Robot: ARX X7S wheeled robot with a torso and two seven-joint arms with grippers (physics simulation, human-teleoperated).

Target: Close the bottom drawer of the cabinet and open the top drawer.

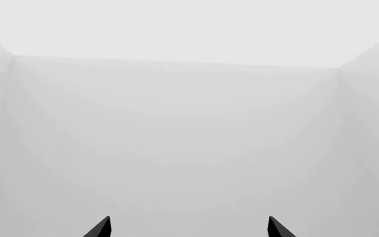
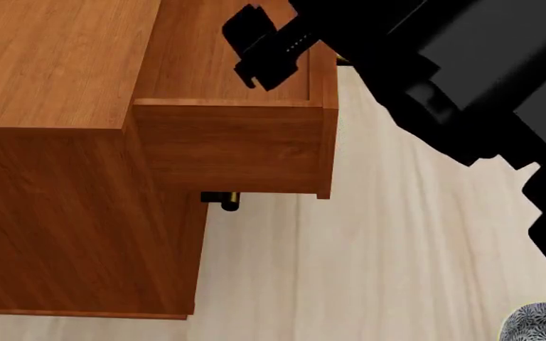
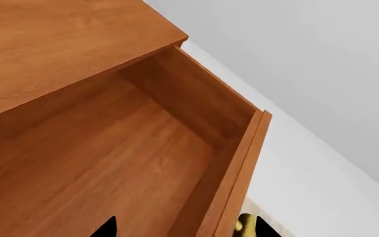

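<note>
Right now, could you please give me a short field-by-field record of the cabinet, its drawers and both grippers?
cabinet: reddish-brown wood, seen from above
top drawer: pulled out, inside looks empty
top drawer handle: brass, between the right fingertips
bottom drawer: not distinguishable; only one brass handle peeks out below the open drawer
right gripper: over the open drawer's front edge, jaws straddling the front panel
left gripper: fingertips apart, facing bare white walls, holding nothing
bowl: patterned, on the tabletop

Reddish-brown wood grain is shown on the cabinet (image 2: 55,213) and its top drawer (image 2: 225,145); brass on the handle (image 3: 246,224); pale wood on the tabletop (image 2: 368,270).
</note>
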